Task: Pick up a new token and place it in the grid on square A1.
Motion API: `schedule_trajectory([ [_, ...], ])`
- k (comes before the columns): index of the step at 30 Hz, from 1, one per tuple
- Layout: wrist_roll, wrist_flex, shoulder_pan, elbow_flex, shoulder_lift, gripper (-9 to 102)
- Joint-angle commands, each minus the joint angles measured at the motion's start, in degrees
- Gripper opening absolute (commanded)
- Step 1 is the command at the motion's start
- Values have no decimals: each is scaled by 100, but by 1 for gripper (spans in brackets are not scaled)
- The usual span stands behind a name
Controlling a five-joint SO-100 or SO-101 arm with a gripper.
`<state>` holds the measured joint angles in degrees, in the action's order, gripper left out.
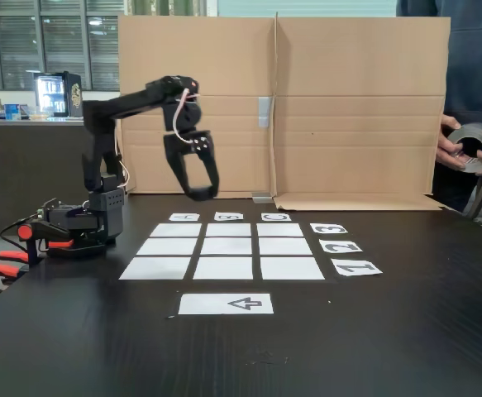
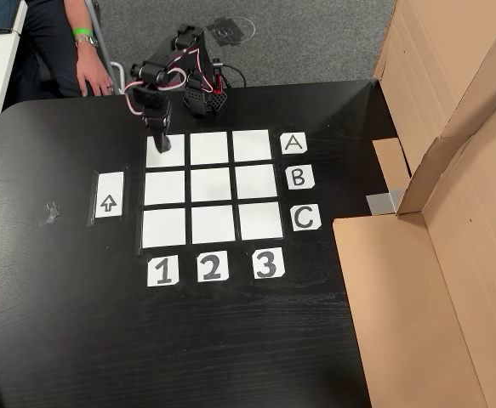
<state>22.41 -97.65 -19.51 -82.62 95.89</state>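
Gripper (image 1: 200, 193) hangs high over the grid (image 2: 212, 188), fingers pinched on a small dark lump that looks like the token (image 1: 199, 194). From above it sits over square A1 (image 2: 164, 151). Lower straight down, stay centred on the cell, release only w/ token touching paper

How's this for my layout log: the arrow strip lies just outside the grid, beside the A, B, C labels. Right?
No: the other view shows the arrow strip just outside the grid, opposite the A, B, C labels.
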Motion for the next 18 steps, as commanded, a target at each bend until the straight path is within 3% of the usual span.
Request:
schedule_trajectory([
  [1, 141, 88, 158, -782, 1116, 9],
  [9, 624, 387, -149, -2215, 2540, 9],
  [18, 782, 1397, -668, -3788, 3393, 9],
])
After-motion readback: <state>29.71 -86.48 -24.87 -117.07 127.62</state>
